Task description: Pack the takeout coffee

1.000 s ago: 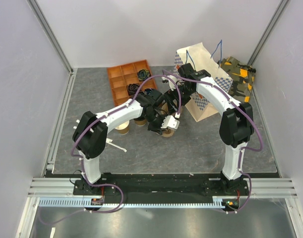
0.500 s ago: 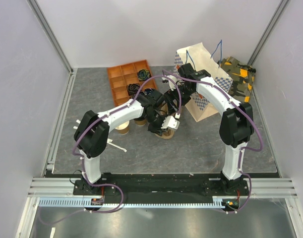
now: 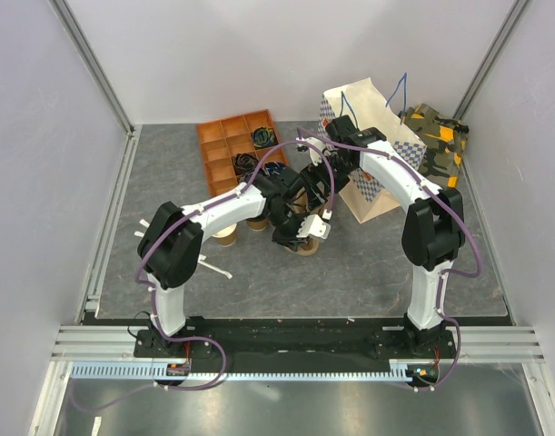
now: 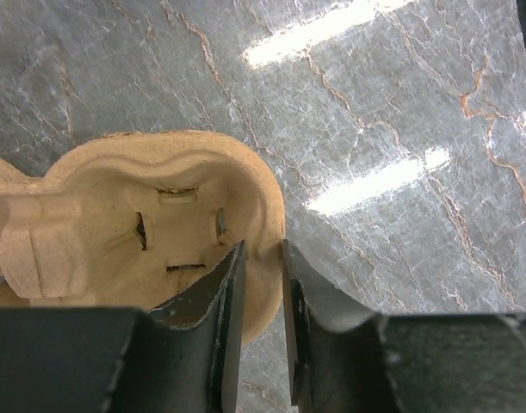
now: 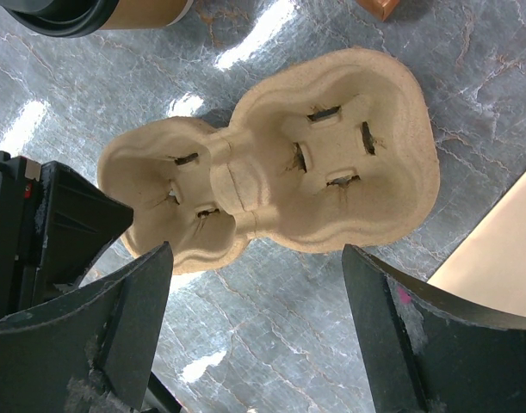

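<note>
A tan pulp two-cup carrier [image 5: 271, 163] lies empty on the grey table; it also shows in the top view [image 3: 306, 244] and the left wrist view [image 4: 116, 224]. My left gripper [image 4: 263, 249] is closed on the rim at one end of the carrier, and in the top view it [image 3: 298, 229] sits right over it. My right gripper [image 5: 254, 251] is open and empty, hovering over the carrier, with its jaws wide on either side. The takeout coffee [image 5: 146, 10], a brown cup with a black lid, shows at the top left edge of the right wrist view.
A patterned paper bag [image 3: 379, 136] stands at the back right, with a camouflage pouch [image 3: 438, 136] behind it. An orange compartment tray [image 3: 224, 145] holds coiled black cables at the back. A lidless tan cup [image 3: 224, 235] stands left of the carrier. White sticks [image 3: 215, 269] lie nearby.
My left gripper has shifted slightly toward the carrier's end. The carrier has barely moved. The right arm has stayed put.
</note>
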